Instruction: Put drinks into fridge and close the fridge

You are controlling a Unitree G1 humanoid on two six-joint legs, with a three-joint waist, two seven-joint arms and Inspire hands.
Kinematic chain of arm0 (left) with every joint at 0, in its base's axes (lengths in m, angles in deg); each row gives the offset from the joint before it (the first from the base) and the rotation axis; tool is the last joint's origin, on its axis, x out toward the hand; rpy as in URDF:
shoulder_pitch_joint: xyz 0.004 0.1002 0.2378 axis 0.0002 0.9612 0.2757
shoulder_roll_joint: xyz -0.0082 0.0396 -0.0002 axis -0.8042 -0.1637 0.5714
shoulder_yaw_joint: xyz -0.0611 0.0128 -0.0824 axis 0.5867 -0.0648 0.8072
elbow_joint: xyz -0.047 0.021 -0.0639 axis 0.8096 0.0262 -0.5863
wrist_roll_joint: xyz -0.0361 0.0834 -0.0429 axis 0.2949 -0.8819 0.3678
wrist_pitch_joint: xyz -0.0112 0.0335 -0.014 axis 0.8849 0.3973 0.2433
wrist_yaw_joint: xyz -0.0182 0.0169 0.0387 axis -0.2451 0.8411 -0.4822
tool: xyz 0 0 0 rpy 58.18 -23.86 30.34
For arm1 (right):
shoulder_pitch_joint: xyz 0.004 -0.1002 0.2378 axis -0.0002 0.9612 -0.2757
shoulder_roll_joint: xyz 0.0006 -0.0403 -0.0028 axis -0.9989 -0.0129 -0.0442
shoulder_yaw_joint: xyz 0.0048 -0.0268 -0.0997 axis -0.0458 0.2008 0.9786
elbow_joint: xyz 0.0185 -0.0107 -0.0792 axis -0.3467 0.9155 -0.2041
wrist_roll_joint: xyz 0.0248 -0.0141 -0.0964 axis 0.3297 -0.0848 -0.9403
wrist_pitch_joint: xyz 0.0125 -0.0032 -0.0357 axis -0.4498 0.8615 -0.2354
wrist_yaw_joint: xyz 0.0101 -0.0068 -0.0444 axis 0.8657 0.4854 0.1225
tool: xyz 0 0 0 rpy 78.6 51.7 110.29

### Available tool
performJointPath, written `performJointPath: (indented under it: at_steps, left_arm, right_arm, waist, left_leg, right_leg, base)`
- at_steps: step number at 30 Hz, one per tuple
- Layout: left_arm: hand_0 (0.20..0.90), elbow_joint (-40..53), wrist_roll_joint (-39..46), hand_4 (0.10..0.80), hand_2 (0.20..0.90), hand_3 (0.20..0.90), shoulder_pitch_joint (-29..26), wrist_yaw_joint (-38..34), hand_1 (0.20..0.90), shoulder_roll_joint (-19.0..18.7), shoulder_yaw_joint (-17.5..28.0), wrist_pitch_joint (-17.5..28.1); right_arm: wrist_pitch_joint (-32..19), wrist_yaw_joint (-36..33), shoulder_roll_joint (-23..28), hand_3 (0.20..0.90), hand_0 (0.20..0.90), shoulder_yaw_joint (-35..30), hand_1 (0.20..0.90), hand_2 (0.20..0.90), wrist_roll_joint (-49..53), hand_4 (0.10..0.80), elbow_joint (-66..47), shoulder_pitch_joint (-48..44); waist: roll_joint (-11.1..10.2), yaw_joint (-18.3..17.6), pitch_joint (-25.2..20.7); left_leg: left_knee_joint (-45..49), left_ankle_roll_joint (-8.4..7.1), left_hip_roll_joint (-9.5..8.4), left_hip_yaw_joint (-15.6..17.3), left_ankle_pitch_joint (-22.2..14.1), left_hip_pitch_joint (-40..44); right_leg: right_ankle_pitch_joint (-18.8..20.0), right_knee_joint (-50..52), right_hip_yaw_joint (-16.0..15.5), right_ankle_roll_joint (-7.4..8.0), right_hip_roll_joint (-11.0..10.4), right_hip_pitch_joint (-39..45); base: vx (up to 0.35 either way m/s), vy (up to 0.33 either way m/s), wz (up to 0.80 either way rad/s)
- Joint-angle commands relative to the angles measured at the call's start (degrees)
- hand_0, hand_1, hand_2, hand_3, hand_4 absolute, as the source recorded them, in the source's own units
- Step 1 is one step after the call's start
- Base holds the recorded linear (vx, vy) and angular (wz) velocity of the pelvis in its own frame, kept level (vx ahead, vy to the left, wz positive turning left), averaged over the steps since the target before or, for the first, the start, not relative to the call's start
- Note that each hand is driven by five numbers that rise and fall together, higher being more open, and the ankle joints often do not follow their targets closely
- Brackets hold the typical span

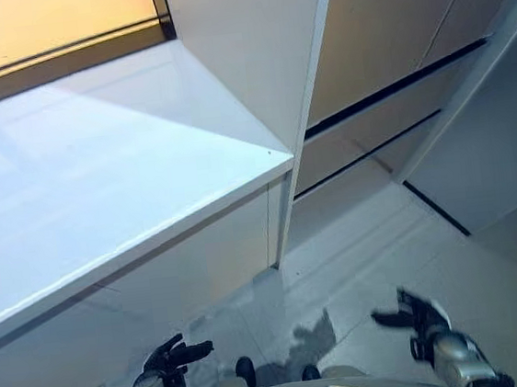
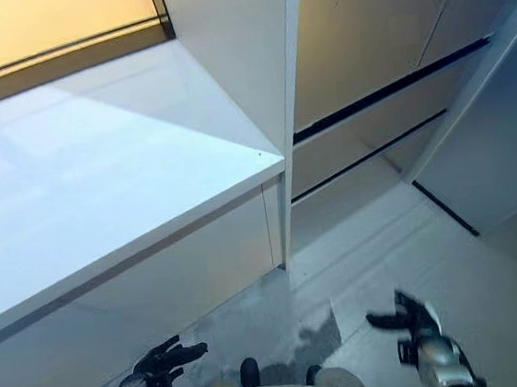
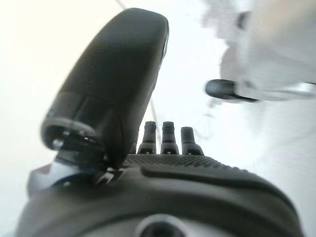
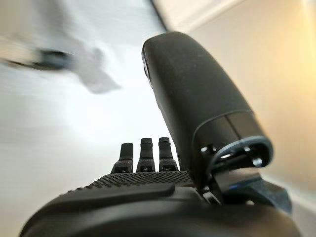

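We see a bare white bench [image 1: 99,173] filling the upper left, a tall white panel [image 1: 253,55] rising at its corner, and beige cabinet fronts [image 1: 381,42] with dark gaps beyond. Both hands hang low over the grey floor [image 1: 357,248], the left hand [image 1: 170,360] and right hand [image 1: 417,314] relaxed, fingers spread, holding nothing. We see no drinks anywhere, and we cannot tell which unit is the fridge.

a white counter [image 1: 99,173] stands beside beige cabinet fronts [image 1: 381,42] above a pale floor [image 1: 367,256]
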Motion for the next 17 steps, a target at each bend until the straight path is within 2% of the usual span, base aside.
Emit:
performJointPath:
  at_steps: [1,7,12,17]
  left_arm:
    - [0.9,-3.87,-3.7,0.8,0.9,0.9,-0.42,1.11,0.9,-0.49,1.1,4.65]
    - [0.9,-7.89,-6.53,0.8,0.9,0.9,0.14,2.95,0.9,1.32,-0.65,10.82]
    - [0.9,-8.84,-6.26,0.8,0.9,0.9,-0.1,3.83,0.9,2.31,-1.62,10.66]
    - [0.9,-9.09,-4.88,0.8,0.9,0.9,-0.05,4.36,0.9,2.82,-1.97,9.81]
  right_arm:
    - [-0.6,3.47,0.31,0.9,0.9,0.4,0.9,0.9,-3.98,0.8,0.94,-1.74]
    - [4.21,6.17,-2.04,0.9,0.9,1.41,0.9,0.9,-6.09,0.8,10.84,-1.01]
    - [6.07,8.05,-2.66,0.9,0.9,1.36,0.9,0.9,-4.66,0.8,12.34,-1.47]
    - [5.67,8.7,-2.6,0.9,0.9,1.34,0.9,0.9,-5.61,0.8,12.8,-1.26]
  waist:
    - [0.81,-0.04,-0.79]
    - [1.3,0.16,-1.07]
    - [1.73,0.07,-1.2]
    - [1.87,-0.16,-1.36]
  left_leg:
    - [-0.81,0.03,0.06,1.75,-1.94,-0.76]
    - [0.3,0.43,0.09,1.85,-2.53,-1.2]
    - [0.61,0.6,0.02,1.74,-3.09,-0.84]
    - [0.3,0.83,-0.15,1.55,-3.43,-0.29]
  right_leg:
    - [7.28,-2.61,1.77,3.27,0.96,-4.22]
    - [6.24,-1.56,1.56,2.79,0.98,-4.46]
    - [5.53,-1.14,1.52,2.65,1.11,-4.21]
    - [5.31,-1.23,1.69,2.71,1.24,-3.98]
  base:
    - [-0.038,-0.03,-0.11]
    - [-0.011,-0.006,-0.02]
    - [0.0,0.0,0.0]
    - [0.0,0.0,0.0]
